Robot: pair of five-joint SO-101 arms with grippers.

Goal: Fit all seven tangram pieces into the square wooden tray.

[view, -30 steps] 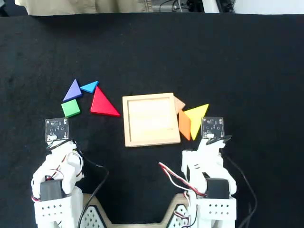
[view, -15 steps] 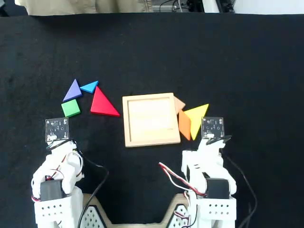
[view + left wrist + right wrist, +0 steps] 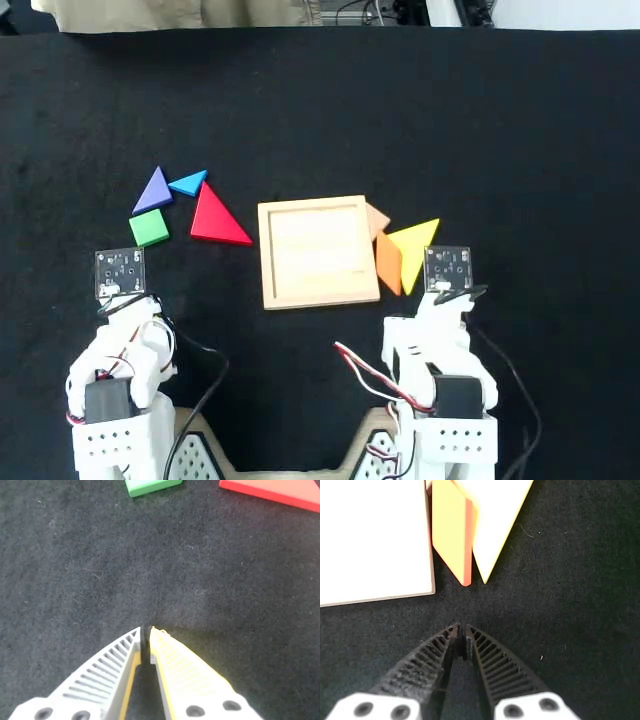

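Black cloth covers the tabletop (image 3: pixel 400 120), and in the high view the square wooden tray (image 3: pixel 268 260) lies at its middle with nothing in it. All seven pieces are outside the tray. To its left are the red triangle (image 3: pixel 213 217), the green square (image 3: pixel 149 229), the purple triangle (image 3: pixel 154 191) and the small blue triangle (image 3: pixel 188 183). Against its right side are the yellow triangle (image 3: pixel 412 250), the orange parallelogram (image 3: pixel 388 262) and a peach piece (image 3: pixel 377 217). The left arm (image 3: pixel 115 360) sits near left and the right arm (image 3: pixel 440 360) near right. Their wrist cameras cover the fingers from above. The peach piece is partly covered by its neighbours, so I cannot tell its shape.

In the left wrist view, the left gripper (image 3: pixel 146 630) is closed on nothing above bare cloth. The green square and the red triangle lie beyond it, both cut off at the frame edge.

In the right wrist view, the right gripper (image 3: pixel 461 626) is likewise closed and empty, its tips pointing at the near corners of the orange parallelogram and the yellow triangle. Whether these two overlap or merely touch is unclear.

The first pick seems yet to come. A sound start would be a large triangle, set flat into a tray corner so the smaller pieces can fill the space around it. The chosen gripper must open wide first. On the right, the crowded pieces need a clean grasp on one alone, without dragging its neighbour or nudging the tray.
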